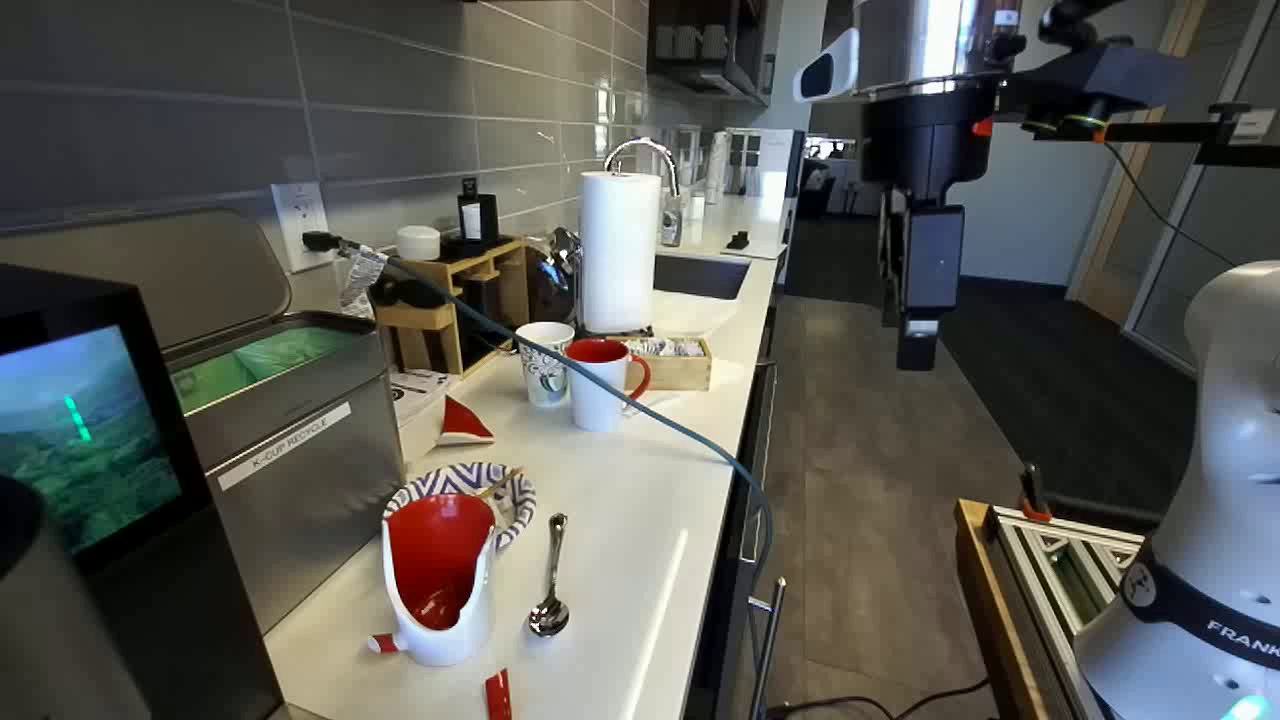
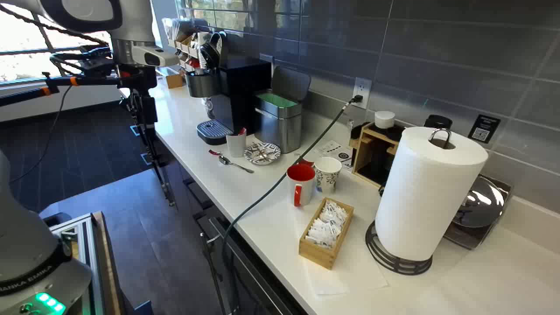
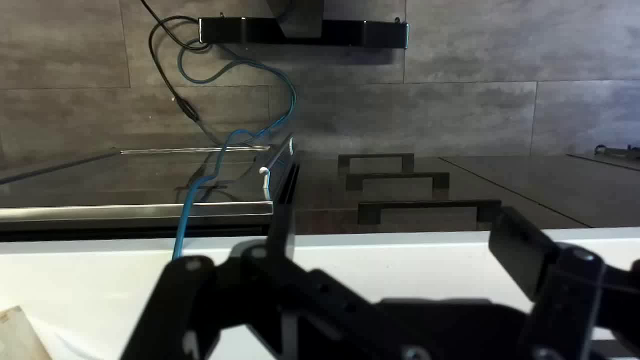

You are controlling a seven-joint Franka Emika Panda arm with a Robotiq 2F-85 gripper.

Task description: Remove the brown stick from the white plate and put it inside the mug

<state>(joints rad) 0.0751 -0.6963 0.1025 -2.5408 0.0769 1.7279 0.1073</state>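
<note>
The mug (image 1: 597, 402) is white outside, red inside, with a red handle; it stands upright on the counter and shows in both exterior views (image 2: 308, 188). The patterned white plate (image 1: 425, 490) lies nearer the coffee machine, also in both exterior views (image 2: 250, 158). A thin brown stick (image 1: 502, 483) rests on it; in an exterior view several thin pieces (image 2: 264, 153) show there. My gripper (image 1: 915, 345) hangs beyond the counter's front edge, away from mug and plate. In the wrist view its fingers (image 3: 395, 240) are wide apart with nothing between them. Mug, plate and stick are out of the wrist view.
A broken white mug (image 1: 455, 640) with red inside stands against the plate, with red shards and a spoon (image 1: 552, 590) near. A paper cup (image 2: 328, 175) touches or nearly touches the mug. A cable (image 1: 690, 432) crosses above the counter. A sachet box (image 2: 317, 258) and paper towel roll (image 2: 428, 197) stand beyond.
</note>
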